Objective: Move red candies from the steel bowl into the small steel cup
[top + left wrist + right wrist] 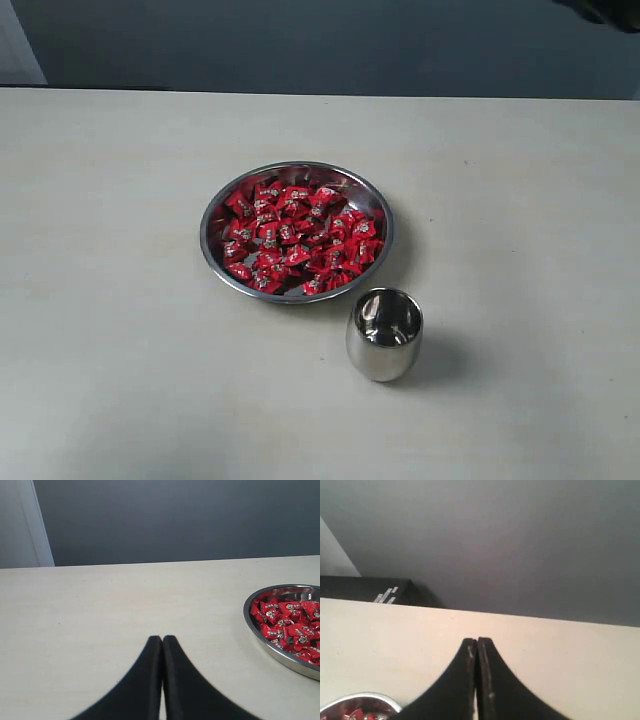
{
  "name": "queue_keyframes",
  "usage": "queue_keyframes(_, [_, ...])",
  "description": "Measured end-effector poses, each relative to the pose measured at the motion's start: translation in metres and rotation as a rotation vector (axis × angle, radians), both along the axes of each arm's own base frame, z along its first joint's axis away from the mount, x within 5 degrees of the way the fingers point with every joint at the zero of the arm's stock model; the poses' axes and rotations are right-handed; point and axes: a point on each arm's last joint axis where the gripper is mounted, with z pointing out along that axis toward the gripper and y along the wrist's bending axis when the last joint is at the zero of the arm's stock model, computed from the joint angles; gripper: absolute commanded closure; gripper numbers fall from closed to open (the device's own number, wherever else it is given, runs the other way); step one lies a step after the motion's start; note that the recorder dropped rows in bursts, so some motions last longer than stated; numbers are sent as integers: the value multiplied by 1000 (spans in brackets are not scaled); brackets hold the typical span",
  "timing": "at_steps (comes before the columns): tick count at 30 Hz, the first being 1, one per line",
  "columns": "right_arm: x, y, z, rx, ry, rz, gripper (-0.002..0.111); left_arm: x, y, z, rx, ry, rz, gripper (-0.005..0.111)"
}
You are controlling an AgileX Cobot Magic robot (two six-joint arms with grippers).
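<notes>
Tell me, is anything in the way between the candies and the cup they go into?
Nothing visible is. The candies lie in the bowl, and the cup stands upright just beside it with its mouth uncovered. Only bare table shows between them.

Pale beige table (120, 380), matte, w/ faint scuffs. Dark grey wall (330, 45) behind it. White panel (20, 525) at wall's edge. Black box (367, 590) w/ white labels past table's far edge, rt wrist view.
</notes>
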Motion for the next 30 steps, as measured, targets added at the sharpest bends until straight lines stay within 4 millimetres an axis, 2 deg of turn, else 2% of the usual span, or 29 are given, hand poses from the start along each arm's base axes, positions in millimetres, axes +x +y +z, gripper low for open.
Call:
queue_keyframes(3, [37,23,-18,-56,25,-18,109,0,0,0,0,0,0,106])
queue_keyframes(7, [72,47,-43,-164,16,-131,109,0,0,0,0,0,0,106])
queue_keyframes(9, [87,55,-51,-277,-22,-189,109,0,0,0,0,0,0,106])
queue_keyframes(13, [109,55,-52,-552,-100,-335,109,0,0,0,0,0,0,106])
queue_keyframes(15, [116,49,-53,-623,-39,-412,109,0,0,0,0,0,0,106])
queue_keyframes(17, [118,42,-61,-652,125,-439,109,0,0,0,0,0,0,106])
queue_keyframes(20, [114,40,-80,-672,423,-298,109,0,0,0,0,0,0,106])
queue_keyframes(23, [106,56,-95,-547,603,-87,109,0,0,0,0,0,0,106])
queue_keyframes(27, [97,102,-89,-363,616,176,109,0,0,0,0,0,0,106])
queue_keyframes(30, [86,138,-81,-320,577,354,109,0,0,0,0,0,0,106])
